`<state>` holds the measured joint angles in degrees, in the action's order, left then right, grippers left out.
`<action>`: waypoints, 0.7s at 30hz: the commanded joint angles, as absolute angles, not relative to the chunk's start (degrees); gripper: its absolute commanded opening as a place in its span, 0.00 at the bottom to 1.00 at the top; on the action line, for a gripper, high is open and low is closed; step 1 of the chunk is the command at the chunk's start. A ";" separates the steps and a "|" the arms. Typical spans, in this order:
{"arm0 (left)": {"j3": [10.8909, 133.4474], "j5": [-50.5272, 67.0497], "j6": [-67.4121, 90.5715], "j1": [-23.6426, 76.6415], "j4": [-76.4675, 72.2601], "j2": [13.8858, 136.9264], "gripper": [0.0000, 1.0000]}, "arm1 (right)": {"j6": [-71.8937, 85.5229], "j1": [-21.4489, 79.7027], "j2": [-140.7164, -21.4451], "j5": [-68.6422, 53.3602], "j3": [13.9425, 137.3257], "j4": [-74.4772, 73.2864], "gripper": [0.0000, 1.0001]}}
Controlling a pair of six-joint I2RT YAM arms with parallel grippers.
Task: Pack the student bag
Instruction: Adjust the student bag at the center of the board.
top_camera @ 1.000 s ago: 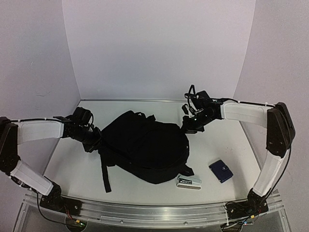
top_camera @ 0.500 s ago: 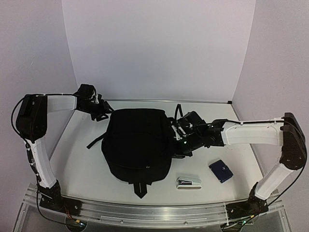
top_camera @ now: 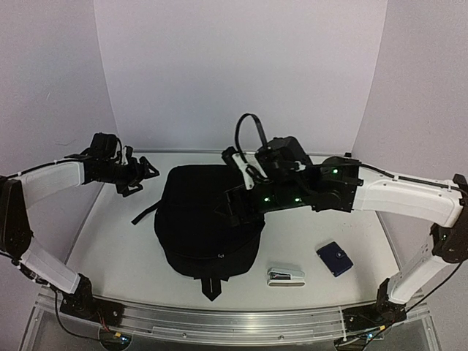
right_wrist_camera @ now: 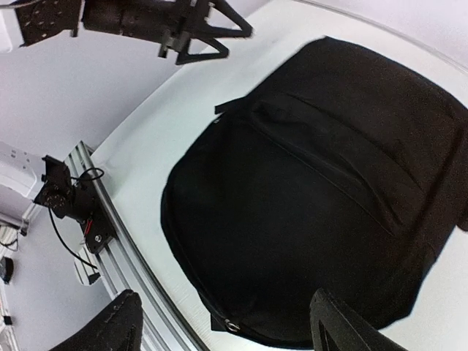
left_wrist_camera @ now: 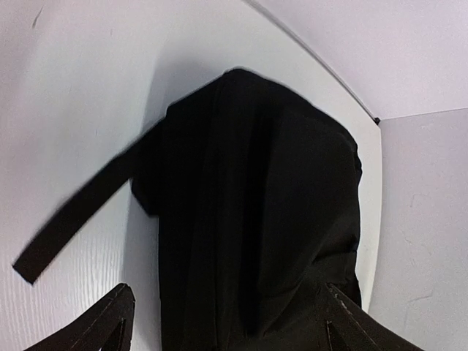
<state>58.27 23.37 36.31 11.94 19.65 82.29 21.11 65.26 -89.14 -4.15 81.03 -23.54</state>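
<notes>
The student bag (top_camera: 201, 227) is a large black backpack lying flat and closed in the middle of the table. One strap (top_camera: 145, 213) trails off its left side, and a short tab (top_camera: 211, 287) sticks out at its near end. My left gripper (top_camera: 144, 174) hovers open just off the bag's far-left corner with nothing between its fingers; its wrist view looks along the bag (left_wrist_camera: 256, 205) and the loose strap (left_wrist_camera: 73, 219). My right gripper (top_camera: 229, 209) hangs open above the bag's right half, empty. Black fabric of the bag (right_wrist_camera: 314, 205) fills much of the right wrist view.
A white and black stapler (top_camera: 285, 275) lies near the front, right of the bag. A small dark blue case (top_camera: 334, 258) sits further right. White walls enclose the table on three sides. The metal rail (top_camera: 219, 322) runs along the near edge.
Both grippers opened and let go of the bag. The right arm rose from the bag's right edge to above it. The left gripper drew back left. The bag went from skewed to lying straight.
</notes>
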 commanded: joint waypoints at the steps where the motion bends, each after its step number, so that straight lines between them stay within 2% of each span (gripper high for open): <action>1: 50.01 27.26 42.67 12.61 19.06 77.33 0.86 | 10.47 70.79 -98.10 2.56 87.03 -27.21 0.78; 13: 47.32 25.12 43.76 17.48 20.56 71.80 0.86 | 3.24 76.47 -112.37 10.86 95.90 -28.46 0.79; 16: 48.99 19.82 41.60 22.40 21.68 69.86 0.86 | 7.19 76.25 -112.27 17.08 96.75 -28.56 0.83; 21: 51.19 15.51 38.77 30.97 21.15 67.79 0.83 | 14.81 72.94 -106.86 14.38 93.51 -28.50 0.89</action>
<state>47.43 20.28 41.68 25.98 21.21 71.03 8.26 75.64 -112.54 12.25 93.98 -28.25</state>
